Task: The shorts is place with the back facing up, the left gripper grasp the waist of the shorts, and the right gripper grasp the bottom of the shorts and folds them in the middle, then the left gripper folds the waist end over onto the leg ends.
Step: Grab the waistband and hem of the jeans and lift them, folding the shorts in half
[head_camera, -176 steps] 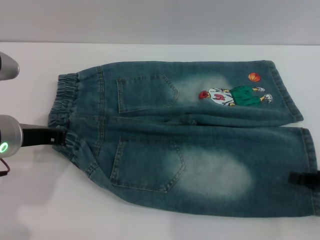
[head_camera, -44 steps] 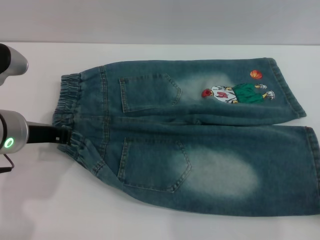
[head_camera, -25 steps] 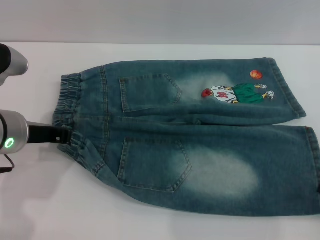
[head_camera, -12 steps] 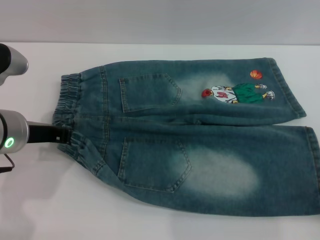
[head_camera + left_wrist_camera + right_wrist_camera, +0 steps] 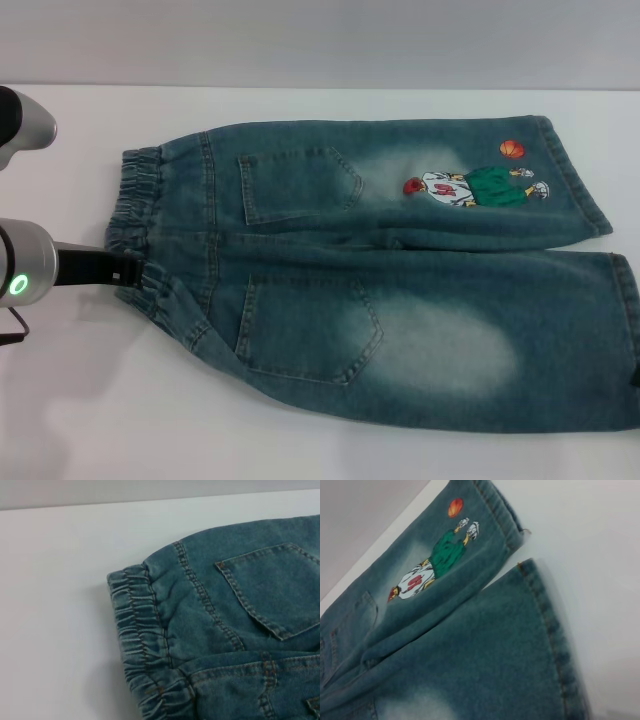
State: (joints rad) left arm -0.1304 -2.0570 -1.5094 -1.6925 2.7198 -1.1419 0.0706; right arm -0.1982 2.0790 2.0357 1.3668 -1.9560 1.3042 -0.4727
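Denim shorts [image 5: 380, 270] are spread flat, back side up, across a white bench [image 5: 80, 400], with the near leg reaching almost to the bench's front edge and its hem running off past the right edge of the head view. A pale faded patch and a back pocket [image 5: 310, 330] are seen on that near leg. At the bench's left side, the left gripper [image 5: 128, 272] is laid level against the waist of the shorts [image 5: 140, 235], its black fingers pressed into the ruffled elastic band; they are clamped on the cloth. A green light is shown glowing on its silver wrist. Farther back, the second pocket [image 5: 298, 185] is seen on the far leg, followed by a small cartoon figure [image 5: 475, 188] and an orange ball [image 5: 511, 149] printed close to the far hem. The bottom of the shorts [image 5: 545, 615] is shown lying flat and straight-stitched in the right wrist view. The right gripper is not seen in any view, save perhaps a dark sliver at the head view's right edge.
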